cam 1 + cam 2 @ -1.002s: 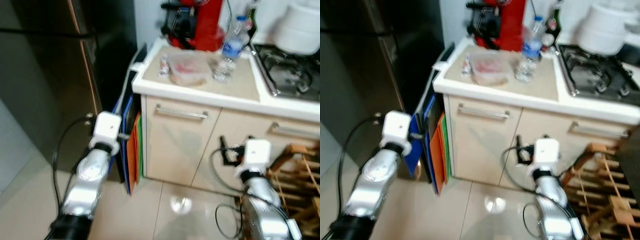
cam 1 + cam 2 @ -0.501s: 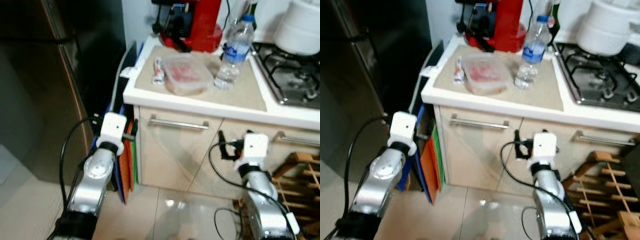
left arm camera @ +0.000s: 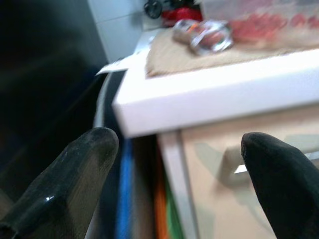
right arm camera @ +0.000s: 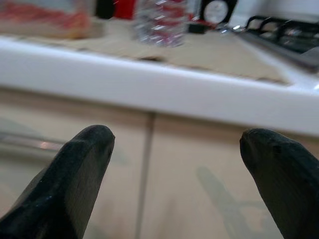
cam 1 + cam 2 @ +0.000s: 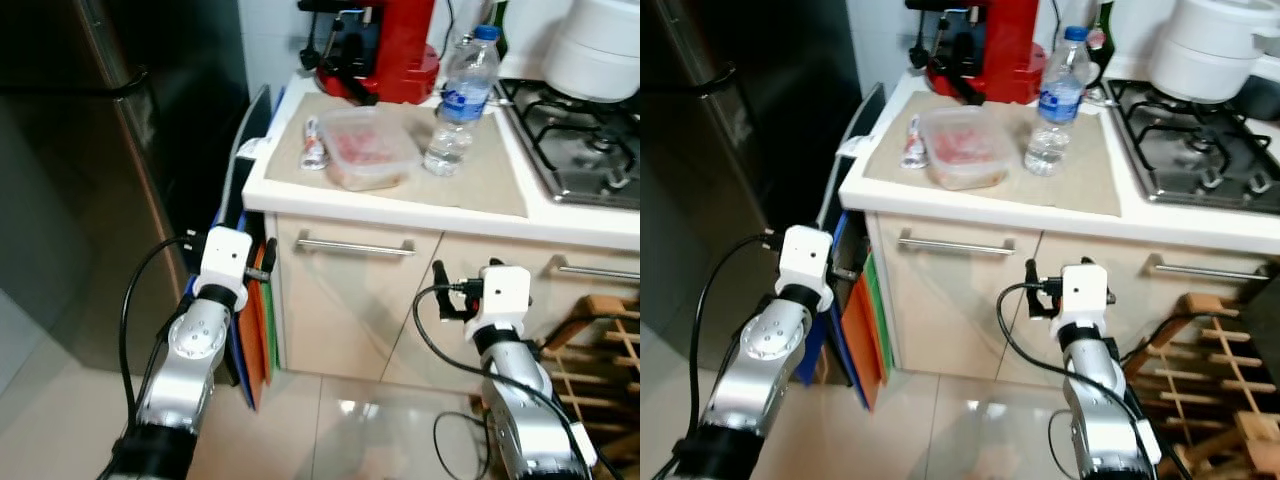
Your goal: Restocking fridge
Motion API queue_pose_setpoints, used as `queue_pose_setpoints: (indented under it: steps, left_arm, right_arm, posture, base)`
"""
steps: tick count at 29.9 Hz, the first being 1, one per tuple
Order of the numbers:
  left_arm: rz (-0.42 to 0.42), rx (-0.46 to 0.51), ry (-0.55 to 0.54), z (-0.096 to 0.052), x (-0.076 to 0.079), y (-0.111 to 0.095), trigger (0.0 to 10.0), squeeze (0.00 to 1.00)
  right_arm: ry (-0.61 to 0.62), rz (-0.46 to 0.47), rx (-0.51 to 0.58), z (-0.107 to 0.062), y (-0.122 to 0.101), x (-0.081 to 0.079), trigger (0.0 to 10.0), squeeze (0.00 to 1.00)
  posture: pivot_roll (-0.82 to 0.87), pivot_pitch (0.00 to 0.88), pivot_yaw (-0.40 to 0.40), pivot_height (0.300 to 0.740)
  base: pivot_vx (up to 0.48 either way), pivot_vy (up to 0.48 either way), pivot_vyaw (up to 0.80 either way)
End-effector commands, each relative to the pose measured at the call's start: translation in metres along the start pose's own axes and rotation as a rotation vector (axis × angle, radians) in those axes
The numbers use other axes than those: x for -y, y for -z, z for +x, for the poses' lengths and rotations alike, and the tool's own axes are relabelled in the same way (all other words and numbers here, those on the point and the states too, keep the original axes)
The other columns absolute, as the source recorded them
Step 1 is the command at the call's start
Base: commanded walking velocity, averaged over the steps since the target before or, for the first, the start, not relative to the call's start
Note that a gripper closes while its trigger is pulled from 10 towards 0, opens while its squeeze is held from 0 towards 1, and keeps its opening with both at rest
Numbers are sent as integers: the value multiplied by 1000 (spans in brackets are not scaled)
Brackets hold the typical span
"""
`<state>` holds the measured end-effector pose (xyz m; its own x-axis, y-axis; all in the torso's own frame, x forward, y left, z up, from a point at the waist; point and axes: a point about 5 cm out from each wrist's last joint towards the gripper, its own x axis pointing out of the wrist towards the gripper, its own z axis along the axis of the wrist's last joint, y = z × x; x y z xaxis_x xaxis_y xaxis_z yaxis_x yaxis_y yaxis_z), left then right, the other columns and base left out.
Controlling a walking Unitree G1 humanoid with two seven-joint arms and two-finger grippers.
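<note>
The left gripper (image 3: 174,169) has its two black fingers (image 3: 75,179) spread wide with nothing between them, held low before the corner of the white counter (image 3: 209,94), beside the gap where one blue, one orange and one green board (image 5: 262,320) stand on edge between cabinet and fridge (image 5: 90,170). The right gripper (image 4: 179,169) likewise holds its two fingers (image 4: 70,174) far apart and empty, level with the cabinet front just under the counter edge. Both arms are raised in front of the beige cabinet, which carries two metal bar handles (image 5: 355,245). On the counter's tan mat (image 5: 490,180) lie the things to stock: one clear lidded container (image 5: 368,150) with red contents, one small tube-like pack (image 5: 313,155) just beside it on the fridge side, and one upright water bottle (image 5: 462,100) with a blue cap near its other side. Behind them stands one red coffee machine (image 5: 385,45). Farther along the robot's right sits a gas hob (image 5: 590,150) bearing one white pot (image 5: 605,45), with a wooden rack (image 5: 600,340) below on the floor.
</note>
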<state>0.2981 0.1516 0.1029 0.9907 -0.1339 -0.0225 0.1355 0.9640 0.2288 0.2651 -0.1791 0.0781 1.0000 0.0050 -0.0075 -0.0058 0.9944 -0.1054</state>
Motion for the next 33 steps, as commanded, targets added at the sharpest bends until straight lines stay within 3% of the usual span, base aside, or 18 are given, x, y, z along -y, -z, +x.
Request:
queue_pose_setpoints:
  steps: [1,9,15,24,31,33]
  left_arm:
    - [-13,18,-9,4,0,-6,10000,0]
    - [-1,17,-21,3,-2,-6,10000,0]
    - [-3,24,-17,3,-2,-6,10000,0]
    - [-3,28,-8,4,1,-7,10000,0]
    - [7,66,31,9,6,-17,10000,0]
    - [5,84,39,10,7,-22,10000,0]
  right_arm:
    - [12,-14,24,4,-8,4,10000,0]
    - [1,-15,53,6,-15,0,10000,0]
    - [-32,-2,142,9,-42,-6,10000,0]
    - [-12,15,136,5,-46,-9,10000,0]
    - [66,14,254,33,-87,2,10000,0]
    - [66,31,330,49,-112,2,10000,0]
  posture:
    - [42,13,-5,740]
    - [43,16,-5,740]
    - [46,17,-6,740]
    - [41,11,-7,740]
    - [44,0,1,740]
    - [44,0,9,740]
  base:
    - [371,-300,0]
    - [147,-102,0]
    - [0,0,0]
    - [0,0,0]
    - [0,0,0]
    - [0,0,0]
